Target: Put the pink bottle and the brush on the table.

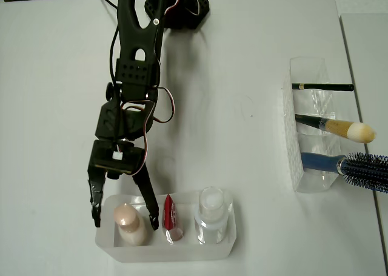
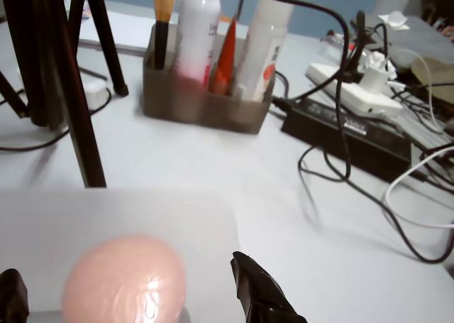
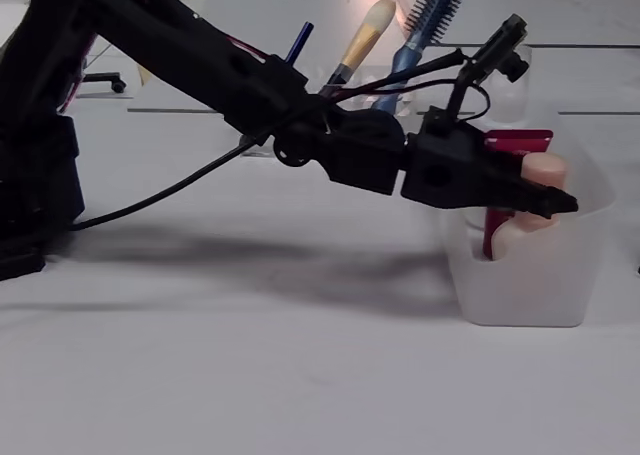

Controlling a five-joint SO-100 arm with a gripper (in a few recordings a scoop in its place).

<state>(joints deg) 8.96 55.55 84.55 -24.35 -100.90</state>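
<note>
1. Jaws (image 1: 124, 217) spread wide at the near tray (image 1: 176, 252), one finger either side of the pink bottle (image 1: 128, 222), gripping nothing; whether they touch it, I cannot tell.
2. Worktop (image 1: 242, 136) is plain white and broad, and the black arm (image 1: 136, 76) stretches across it from the far edge in the overhead view.
3. Clear holder (image 1: 306, 136) lies at the right with the brush (image 1: 339, 128) resting across it, between a thin black stick (image 1: 324, 87) and a blue-handled hairbrush (image 1: 357, 165).
4. Pink bottle stands upright in the tray's left end, a red tube (image 1: 171, 218) and a clear white-capped bottle (image 1: 211, 212) alongside.
5. Wrist view adds the room beyond: black cables (image 2: 369, 167), a power strip (image 2: 355, 89), tripod legs (image 2: 71, 89), another organiser (image 2: 206, 99).
6. Fixed view shows the fingertips level with the bottle's cap (image 3: 546, 171).
</note>
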